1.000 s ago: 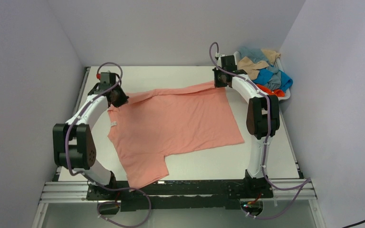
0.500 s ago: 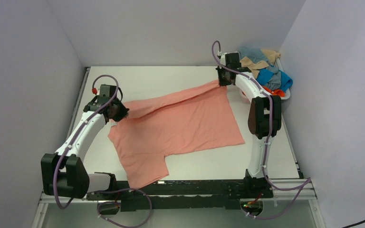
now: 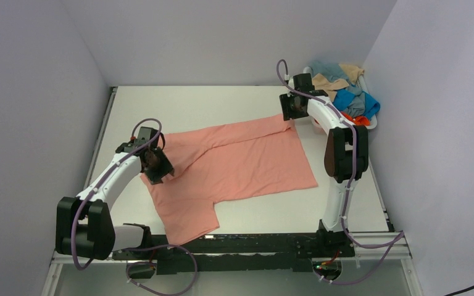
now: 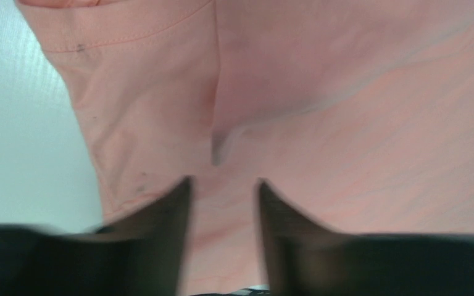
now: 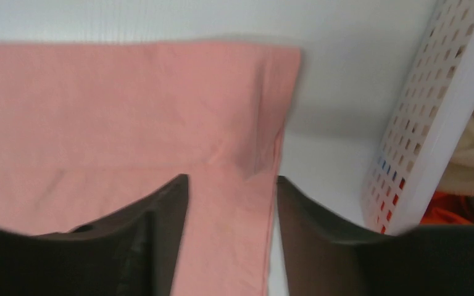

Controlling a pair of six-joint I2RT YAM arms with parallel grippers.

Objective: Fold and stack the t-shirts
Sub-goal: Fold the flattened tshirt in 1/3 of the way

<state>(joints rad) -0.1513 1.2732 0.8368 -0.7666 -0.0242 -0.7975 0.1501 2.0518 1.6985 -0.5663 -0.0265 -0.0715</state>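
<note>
A salmon pink t-shirt point(image 3: 241, 163) lies spread on the white table, its far edge folded over toward me. My left gripper point(image 3: 158, 172) hangs just over the shirt's left side, jaws apart. In the left wrist view the left gripper point(image 4: 222, 182) is open, with flat pink cloth point(image 4: 345, 123) lying beneath its gap. My right gripper point(image 3: 290, 117) is over the shirt's far right corner. Up close the right gripper point(image 5: 231, 179) is open too, with the shirt's hemmed corner point(image 5: 99, 105) flat under it. More t-shirts, blue point(image 3: 347, 98), tan point(image 3: 326, 84) and orange point(image 3: 359, 119), are piled at the back right.
A white perforated plastic basket point(image 3: 373, 125) holds that pile at the back right corner, its wall point(image 5: 432, 111) close to the right fingers. Grey walls enclose the table on three sides. The arms' black base rail point(image 3: 234, 246) runs along the near edge.
The left gripper came down and both grippers opened, letting go of the pink shirt's edge. The left one travelled toward me, laying the fold over the shirt; the right one shifted slightly.
</note>
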